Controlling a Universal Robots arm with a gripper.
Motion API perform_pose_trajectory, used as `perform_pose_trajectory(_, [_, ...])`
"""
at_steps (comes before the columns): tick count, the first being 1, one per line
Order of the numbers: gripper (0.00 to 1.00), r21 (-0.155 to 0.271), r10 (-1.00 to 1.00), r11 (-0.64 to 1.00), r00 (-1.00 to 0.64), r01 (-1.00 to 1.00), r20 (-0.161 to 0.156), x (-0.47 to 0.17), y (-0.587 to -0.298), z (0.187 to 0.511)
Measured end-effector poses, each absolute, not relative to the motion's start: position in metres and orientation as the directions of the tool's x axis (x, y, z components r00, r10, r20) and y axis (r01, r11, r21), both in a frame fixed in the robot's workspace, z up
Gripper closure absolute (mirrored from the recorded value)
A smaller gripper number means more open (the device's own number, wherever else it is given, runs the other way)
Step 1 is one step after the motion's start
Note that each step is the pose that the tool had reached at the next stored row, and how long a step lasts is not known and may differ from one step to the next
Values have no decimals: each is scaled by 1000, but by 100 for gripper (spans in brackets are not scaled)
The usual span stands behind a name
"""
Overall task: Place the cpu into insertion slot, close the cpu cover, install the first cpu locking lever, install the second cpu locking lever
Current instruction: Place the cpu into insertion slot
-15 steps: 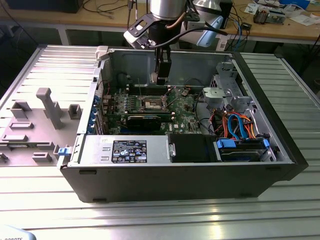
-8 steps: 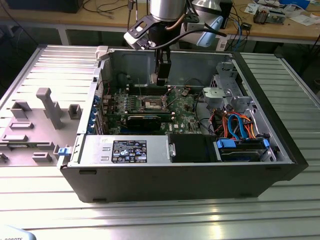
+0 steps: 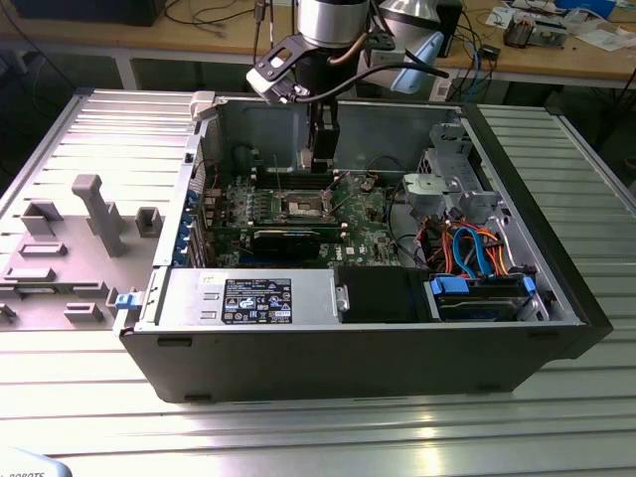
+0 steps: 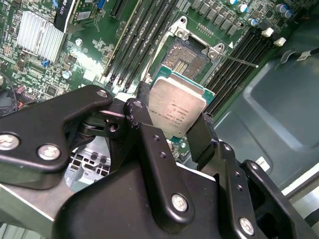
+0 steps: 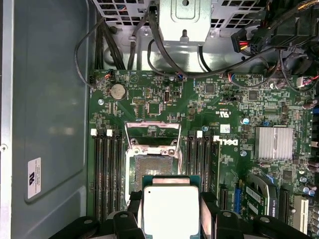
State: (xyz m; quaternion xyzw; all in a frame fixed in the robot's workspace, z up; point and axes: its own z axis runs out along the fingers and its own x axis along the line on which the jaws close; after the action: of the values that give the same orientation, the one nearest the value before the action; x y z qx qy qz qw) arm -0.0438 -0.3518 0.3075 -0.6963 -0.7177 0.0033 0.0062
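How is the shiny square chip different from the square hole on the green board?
The flat silver-grey square cpu is held between the black fingers; the gold-brown square insertion slot sits in the green board. The cpu is shiny; the insertion slot is dull and empty. Both are square.

Work surface: a silver ribbed aluminium table (image 3: 328, 427), on which a bright patch of light was reflected near the front edge. Grey moulded blocks (image 3: 94, 214) were set at the exterior view's left. Behind, a long pale wooden workbench (image 3: 586, 62) was strewn with dark cables (image 3: 214, 15).
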Motion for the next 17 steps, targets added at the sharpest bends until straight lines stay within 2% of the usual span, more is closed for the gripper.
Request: perform_pose_trajectory(17, [46, -11, 1000, 30, -30, 999, 4, -44, -352, 299])
